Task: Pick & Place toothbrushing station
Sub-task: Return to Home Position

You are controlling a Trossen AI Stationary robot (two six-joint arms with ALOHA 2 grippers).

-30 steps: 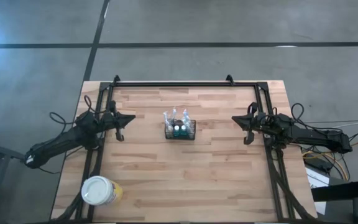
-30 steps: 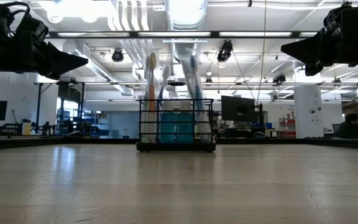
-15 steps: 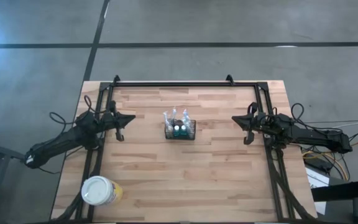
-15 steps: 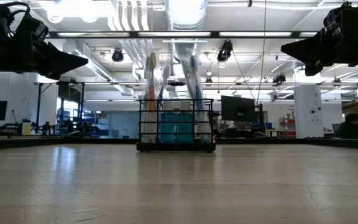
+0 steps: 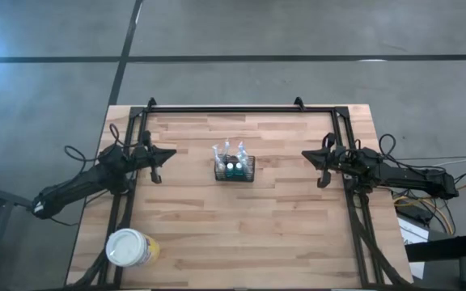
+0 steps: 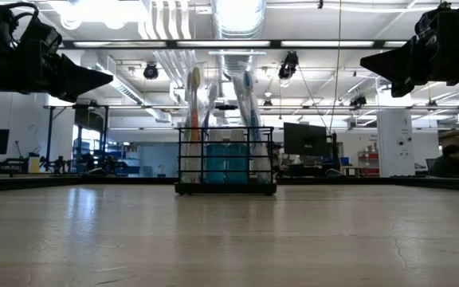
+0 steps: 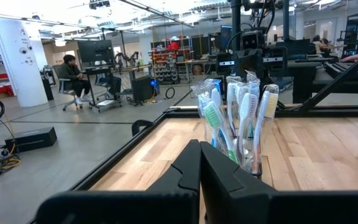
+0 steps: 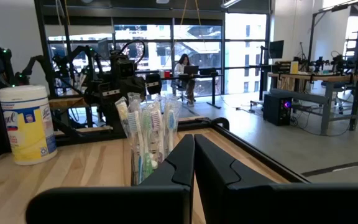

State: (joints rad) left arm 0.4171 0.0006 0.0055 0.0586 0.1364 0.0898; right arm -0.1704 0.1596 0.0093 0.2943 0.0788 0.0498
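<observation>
**Change.** Against the views of one second and half a second before, no movement is recorded. Both arms, the caddy and the canister are found in the same places. From this it is judged that the arms have settled at their rest posture and that the placing work is done. No loose toothbrush is seen on the wooden table [image 5: 281, 234].

**Grippers.** The left gripper [image 5: 171, 153] is held at the left middle of the high view. The right gripper [image 5: 306, 153] is held at the right middle. Each is well apart from the caddy and pointed toward it. In the wrist views the left gripper [image 7: 199, 144] and the right gripper [image 8: 194, 138] are each seen with fingers pressed together. Only a thin seam shows between them, and nothing is held.

**Containers.** The black wire-mesh caddy [image 5: 234, 169] stands upright just below the centre of the high view, and at the centre of the low view [image 6: 225, 159].
- Several toothbrushes [image 7: 241, 121] are stood in it, heads up.
- An orange-handled toothbrush [image 6: 194, 119] is noted toward the left of the caddy in the low view.
- Two teal containers [image 5: 231, 169] are seated among the brushes.
- Which compartment holds which item cannot be told.

A yellow wipes canister [image 5: 130, 248] with its white lid on stands at the lower left of the high view. It is well apart from the caddy, and its contents are not visible.
</observation>
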